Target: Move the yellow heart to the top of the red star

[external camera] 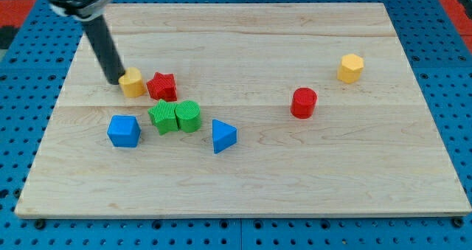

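Note:
The yellow heart [133,82] lies on the wooden board at the view's left, touching or almost touching the left side of the red star [161,85]. My tip [113,80] is right against the yellow heart's left side. The dark rod rises from there toward the view's top left.
A green star-like block [163,116] and a green cylinder [189,116] sit just below the red star. A blue cube [124,130] and a blue triangle [223,136] lie lower. A red cylinder [303,102] and a yellow hexagon [351,68] are at the right. The board's left edge [55,125] is near.

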